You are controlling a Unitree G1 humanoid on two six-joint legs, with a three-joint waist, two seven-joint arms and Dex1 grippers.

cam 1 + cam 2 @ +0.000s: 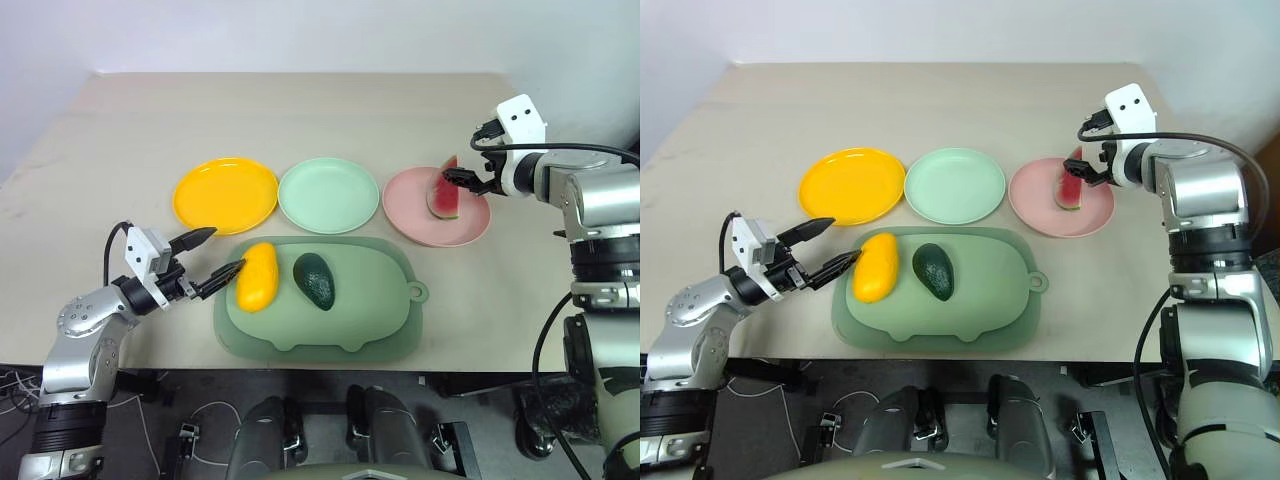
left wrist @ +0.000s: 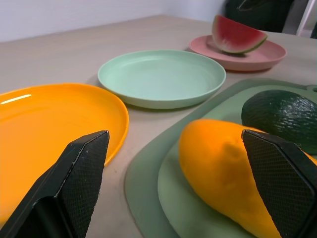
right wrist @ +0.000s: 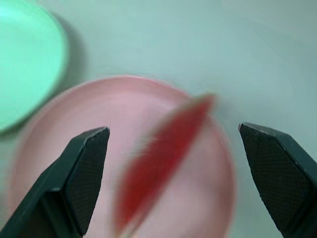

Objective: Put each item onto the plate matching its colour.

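Observation:
The yellow-orange mango [image 1: 257, 276] and the dark green avocado [image 1: 317, 280] lie side by side on a larger pale green tray [image 1: 375, 305]. My left gripper [image 1: 215, 255] is open at the mango's left end, one finger pointing at it and the other towards the yellow-orange plate, not touching it. The red watermelon wedge [image 1: 443, 190] stands on its rind on the pink plate [image 1: 415, 218]. My right gripper [image 1: 462, 180] hovers open just above and to the right of the wedge, apart from it. The yellow-orange plate [image 1: 225, 195] and the mint green plate [image 1: 328, 195] hold nothing.
The three plates stand in a row behind the tray, on a beige table [image 1: 300, 110]. The tray has a small loop handle [image 1: 417, 292] on its right side. The table's front edge runs just below the tray.

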